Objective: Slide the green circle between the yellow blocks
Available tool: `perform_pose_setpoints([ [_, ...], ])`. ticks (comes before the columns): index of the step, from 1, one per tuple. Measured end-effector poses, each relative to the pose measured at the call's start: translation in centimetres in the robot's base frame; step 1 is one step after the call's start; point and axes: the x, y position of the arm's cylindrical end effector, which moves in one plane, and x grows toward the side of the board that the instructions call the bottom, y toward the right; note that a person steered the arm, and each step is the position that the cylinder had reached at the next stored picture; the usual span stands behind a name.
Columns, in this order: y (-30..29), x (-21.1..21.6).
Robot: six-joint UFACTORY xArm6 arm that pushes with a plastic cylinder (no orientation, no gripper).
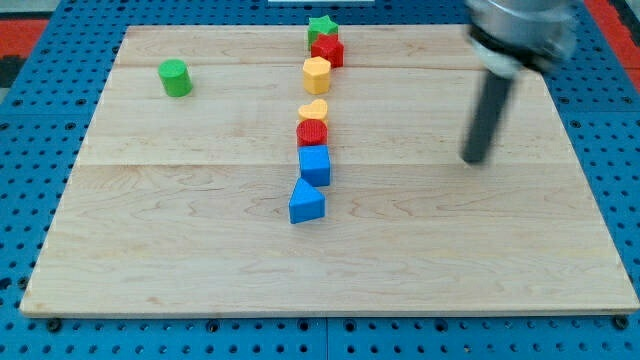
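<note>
The green circle (175, 77) sits alone near the board's top left. A column of blocks runs down the middle. From the top it holds a green star (321, 27), a red block (328, 49), a yellow hexagon (316, 74), a yellow heart (313, 110), a red circle (312, 132), a blue cube (314, 165) and a blue triangle (306, 203). A small gap separates the two yellow blocks. My tip (475, 160) rests on the board at the view's right, far from the green circle and well right of the column.
The wooden board (150, 250) lies on a blue pegboard table (40, 120). The arm's dark body (520, 30) hangs over the board's top right corner.
</note>
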Motion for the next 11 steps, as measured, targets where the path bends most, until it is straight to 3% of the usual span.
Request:
perform_pose_setpoints([
  [1, -6.1, 9.6],
  [2, -21.0, 12.5],
  [3, -34.6, 5.5],
  [4, -38.8, -6.2],
  [5, -40.3, -17.2],
  [6, -40.7, -21.6],
  [7, -44.7, -21.7],
  [8, -43.6, -26.5],
  [9, -33.5, -24.1],
  [10, -28.0, -20.5],
  [11, -29.3, -19.6],
])
